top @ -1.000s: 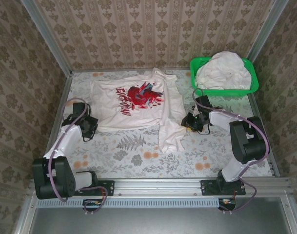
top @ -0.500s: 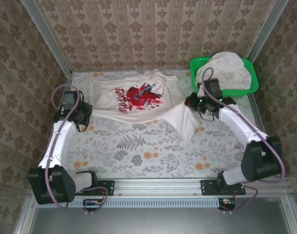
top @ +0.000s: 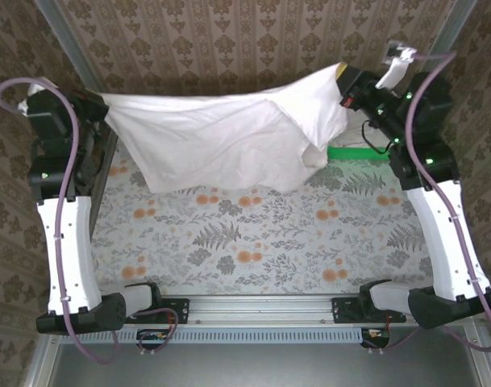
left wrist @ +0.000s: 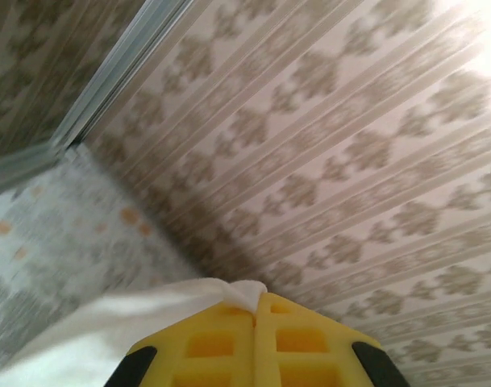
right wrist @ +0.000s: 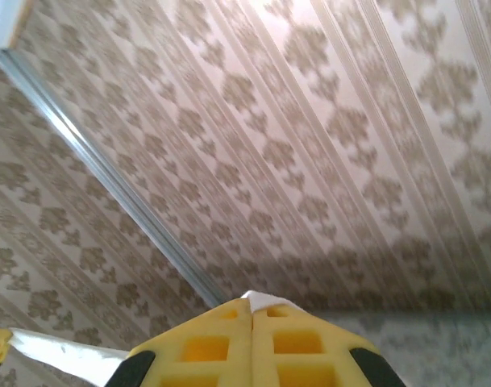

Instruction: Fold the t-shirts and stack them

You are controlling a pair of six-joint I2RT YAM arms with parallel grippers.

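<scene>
Well above the flowered table [top: 253, 242], a white t-shirt [top: 221, 141] hangs stretched wide, partly hiding the green basket [top: 354, 151]. The left gripper [left wrist: 254, 302] is clamped on one end, the right gripper [right wrist: 251, 306] on the other.

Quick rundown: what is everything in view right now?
t-shirt: one, white, stretched in the air over the far half of the table, held at both ends.
basket: one, green, far right of the table, mostly hidden behind the right arm and the shirt.
table: one, pale floral top, beneath the shirt.
walls: beige patterned wallpaper, around the table.
left gripper: one, yellow fingers, high at far left, shut on the t-shirt.
right gripper: one, yellow fingers, high at far right, shut on the t-shirt.
</scene>
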